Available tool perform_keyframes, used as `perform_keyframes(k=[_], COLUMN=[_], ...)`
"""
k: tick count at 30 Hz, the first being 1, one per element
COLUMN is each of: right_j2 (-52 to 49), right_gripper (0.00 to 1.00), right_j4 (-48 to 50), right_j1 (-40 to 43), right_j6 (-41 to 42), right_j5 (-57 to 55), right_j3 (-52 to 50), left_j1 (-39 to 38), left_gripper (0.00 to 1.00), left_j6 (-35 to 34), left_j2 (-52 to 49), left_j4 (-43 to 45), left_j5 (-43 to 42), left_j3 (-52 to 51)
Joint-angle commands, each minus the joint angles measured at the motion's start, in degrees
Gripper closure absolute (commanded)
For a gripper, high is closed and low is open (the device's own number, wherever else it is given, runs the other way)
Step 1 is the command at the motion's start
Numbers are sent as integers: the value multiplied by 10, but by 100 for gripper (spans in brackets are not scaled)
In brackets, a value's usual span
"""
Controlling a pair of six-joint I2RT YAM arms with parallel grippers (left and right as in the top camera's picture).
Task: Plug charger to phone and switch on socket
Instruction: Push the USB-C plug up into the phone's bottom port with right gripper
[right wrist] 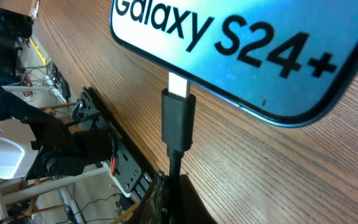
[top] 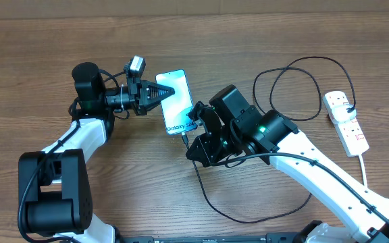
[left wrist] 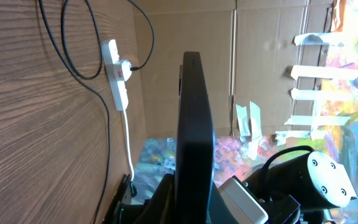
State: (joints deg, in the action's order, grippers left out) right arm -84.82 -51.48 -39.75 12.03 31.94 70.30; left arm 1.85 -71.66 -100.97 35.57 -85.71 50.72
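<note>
Gripping the phone [top: 177, 104] is the left hand [top: 167, 90]; right hand [top: 193, 133] pinches the charger [right wrist: 178, 121].

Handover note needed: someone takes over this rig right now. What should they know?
The left gripper is shut on the left side of the phone.
The right gripper is shut on the charger just behind its connector.
The connector tip is at the phone's port with metal showing, so it is not fully seated.
The socket lies far right, untouched, with a white plug in it.
Left to do: push the connector home, then switch on the socket.
</note>
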Motion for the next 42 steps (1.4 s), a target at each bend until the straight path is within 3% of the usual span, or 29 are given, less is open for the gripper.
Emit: perform_keyframes(k=[1,31,38,42], right_j2=[-2,-2,-2,-2], right_gripper=[96,96,58,50], right_j4=[5,75,51,38], right_j1=[0,0,0,0], right_j6=[3,17,17,17], right_j5=[-5,-28,-28,-28], right_j3=[10,10,10,10], left_j1=[-4,-5,-5,-5], left_gripper=[96,96,96,96], left_j6=[-1,61,98,99], left_j2=[-2,-2,-2,-2], left_j4=[3,2,3,2], left_j5=[-8,-29,-28,-18], left_j3=[16,16,16,16])
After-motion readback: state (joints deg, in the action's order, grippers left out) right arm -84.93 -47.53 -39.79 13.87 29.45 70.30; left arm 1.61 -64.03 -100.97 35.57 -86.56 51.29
